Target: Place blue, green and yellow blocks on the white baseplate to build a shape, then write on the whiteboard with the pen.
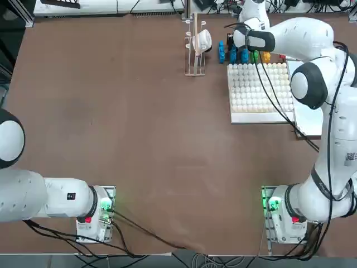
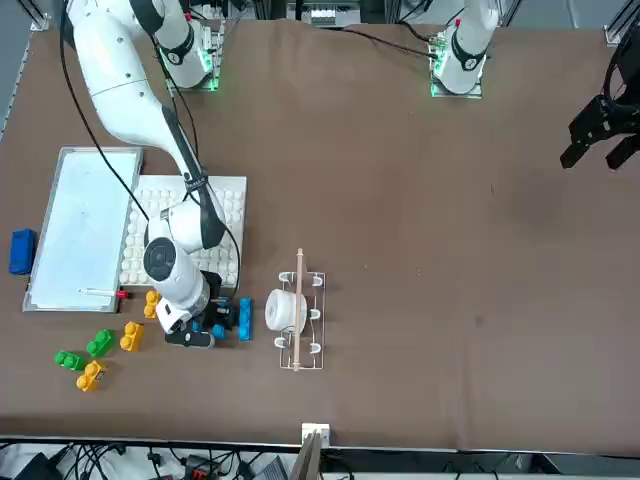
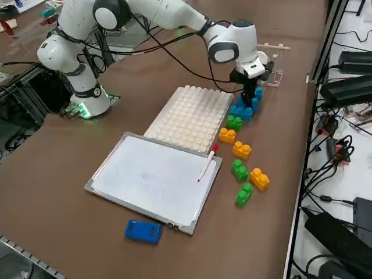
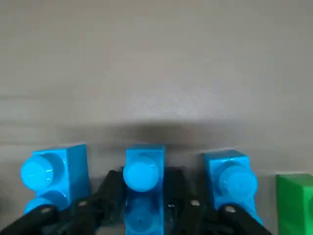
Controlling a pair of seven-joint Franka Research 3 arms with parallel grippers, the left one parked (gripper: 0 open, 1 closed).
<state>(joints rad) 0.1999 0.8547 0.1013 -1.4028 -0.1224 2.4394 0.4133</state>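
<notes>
Top view: right claw (image 1: 244, 54) down among the row of blue blocks (image 1: 232, 54) just beyond the far edge of the white baseplate (image 1: 260, 92), on the desk (image 1: 128, 128). Wrist view: fingers (image 4: 110, 188) pressed against both long sides of the middle blue block (image 4: 143, 171), apparently gripping it. Likely light, rigid, slick plastic; best pinched across flat sides, below studs.

Pretty even, bright overhead light on the matte brown table (image 1: 139, 139). Only soft shadows. Wrist view's a bit blurry up close.
</notes>
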